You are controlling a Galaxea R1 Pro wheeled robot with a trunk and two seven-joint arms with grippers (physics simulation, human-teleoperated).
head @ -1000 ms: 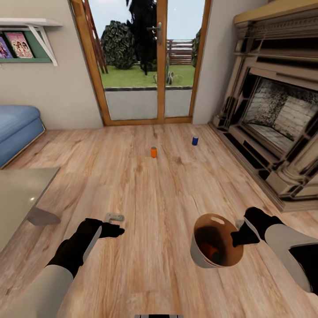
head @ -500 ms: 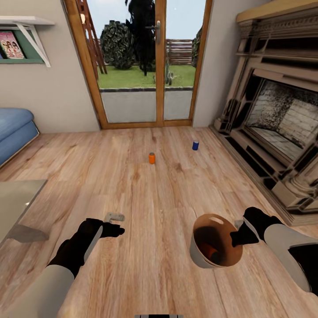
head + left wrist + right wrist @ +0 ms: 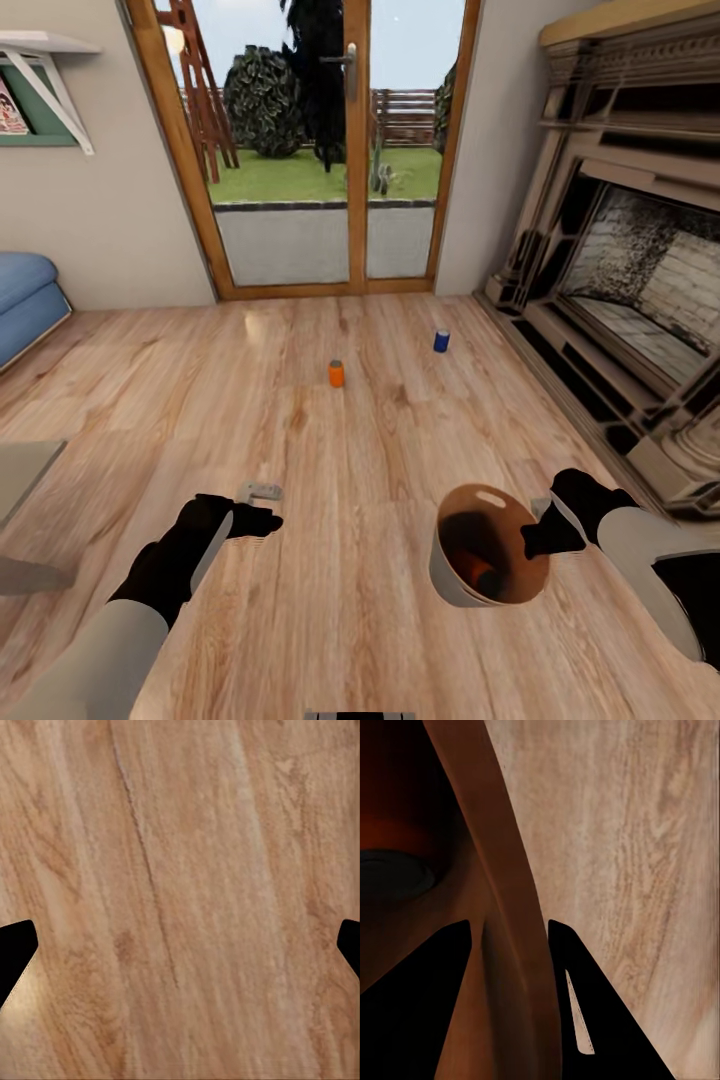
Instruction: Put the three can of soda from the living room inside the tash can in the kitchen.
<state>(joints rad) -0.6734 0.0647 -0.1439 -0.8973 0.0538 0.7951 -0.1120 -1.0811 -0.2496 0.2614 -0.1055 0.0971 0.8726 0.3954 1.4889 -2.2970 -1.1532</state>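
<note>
Three soda cans, one bin.

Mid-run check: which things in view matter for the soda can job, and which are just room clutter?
Job items:
orange can on the floor
blue can on the floor
trash bin, held at its rim by the right gripper, an orange can inside
left gripper, jaws open, empty

Just lying about:
sofa
fireplace
glass doors
wall shelf
</note>
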